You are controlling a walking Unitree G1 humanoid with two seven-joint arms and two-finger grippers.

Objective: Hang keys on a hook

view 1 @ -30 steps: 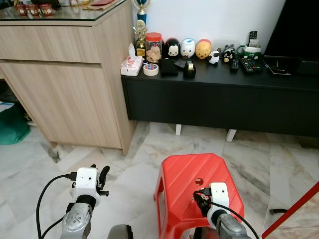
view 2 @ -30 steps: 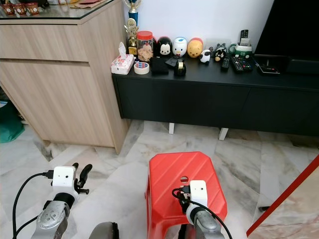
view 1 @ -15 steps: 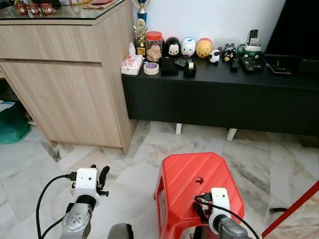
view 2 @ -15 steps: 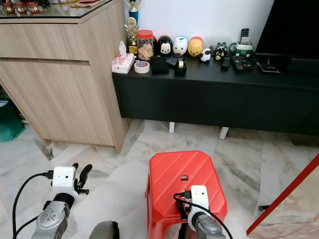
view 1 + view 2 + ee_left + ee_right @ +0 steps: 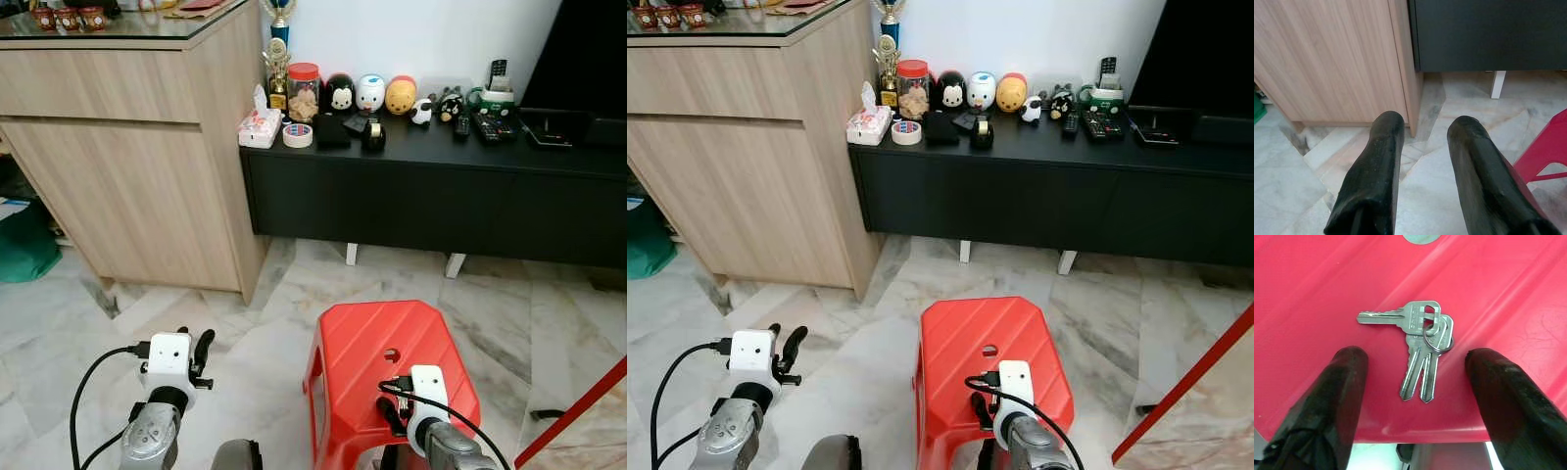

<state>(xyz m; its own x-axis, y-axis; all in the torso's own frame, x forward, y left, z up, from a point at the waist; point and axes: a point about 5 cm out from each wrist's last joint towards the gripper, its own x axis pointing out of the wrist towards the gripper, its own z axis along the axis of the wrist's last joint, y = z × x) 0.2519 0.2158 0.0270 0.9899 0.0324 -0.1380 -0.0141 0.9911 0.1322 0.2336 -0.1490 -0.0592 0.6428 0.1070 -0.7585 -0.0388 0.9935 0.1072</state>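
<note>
A bunch of silver keys (image 5: 1420,347) on a ring lies flat on the seat of a red plastic stool (image 5: 367,343), near its front edge. My right gripper (image 5: 1417,363) hangs just above the seat, open, with one black finger on each side of the keys and not touching them. In the left eye view the right wrist (image 5: 426,387) is over the stool's near half. My left gripper (image 5: 196,348) hangs open over the marble floor to the left of the stool, with nothing between its fingers (image 5: 1378,161).
A light wooden cabinet (image 5: 127,147) stands at the left. A low black console (image 5: 431,186) along the wall carries figurines, a tape roll, tissues and remotes. A red bar (image 5: 578,416) slants at the bottom right. A green bag (image 5: 20,245) sits far left.
The right wrist has shifted slightly lower and nearer over the stool's front. The head view has stayed the same. The left arm has stayed put.
</note>
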